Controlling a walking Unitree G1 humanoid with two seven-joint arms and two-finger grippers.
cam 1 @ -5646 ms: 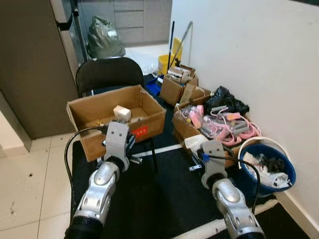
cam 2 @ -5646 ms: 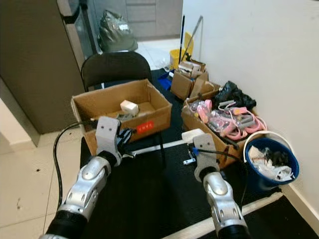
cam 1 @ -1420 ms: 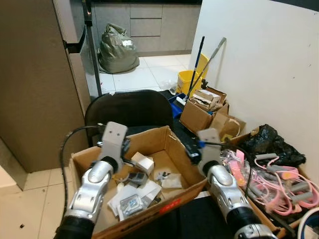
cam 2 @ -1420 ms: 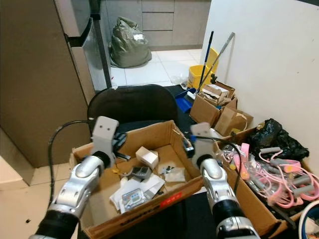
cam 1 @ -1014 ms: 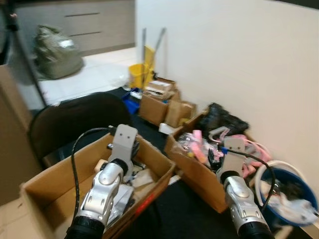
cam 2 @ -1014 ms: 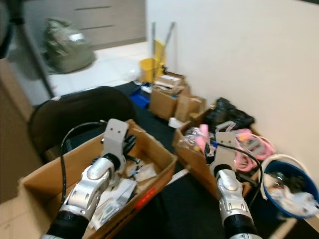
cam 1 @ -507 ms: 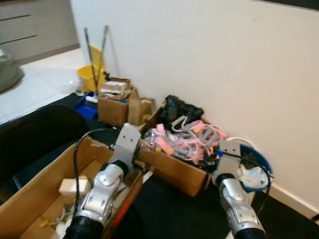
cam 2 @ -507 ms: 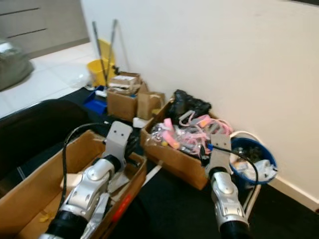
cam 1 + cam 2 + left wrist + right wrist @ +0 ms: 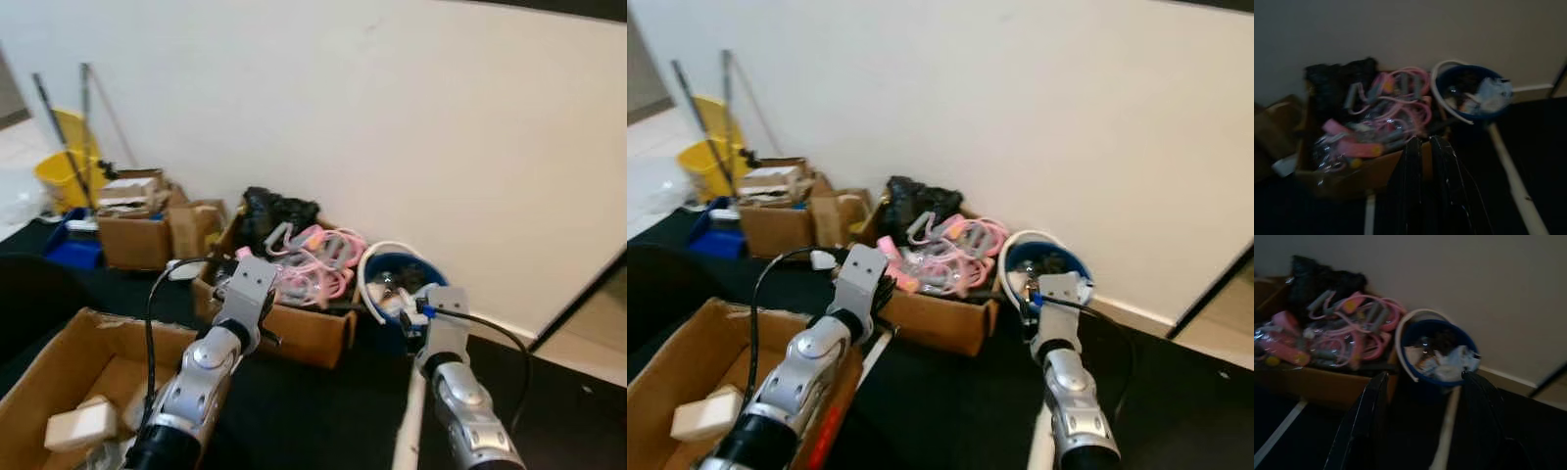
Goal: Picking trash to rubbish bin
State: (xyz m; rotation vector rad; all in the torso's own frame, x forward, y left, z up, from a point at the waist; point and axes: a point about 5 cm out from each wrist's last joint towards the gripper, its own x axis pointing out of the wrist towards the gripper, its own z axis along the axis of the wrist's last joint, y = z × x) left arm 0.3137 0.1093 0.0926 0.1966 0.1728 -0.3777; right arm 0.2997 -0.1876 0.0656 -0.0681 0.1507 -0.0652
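I've swung right: the blue bin (image 9: pixel 402 294) now sits mid-frame, farther right before. My right end effector (image 9: pixel 1422 421) hangs spread and empty before it; my left end effector (image 9: pixel 1427 147) is nearly pressed together, empty. Time to find trash.

Both silver arms reach forward from the lower frame. The left tool (image 9: pixel 1426 147) holds its fingers nearly together; the right tool (image 9: pixel 1422 382) holds its fingers spread wide, empty.
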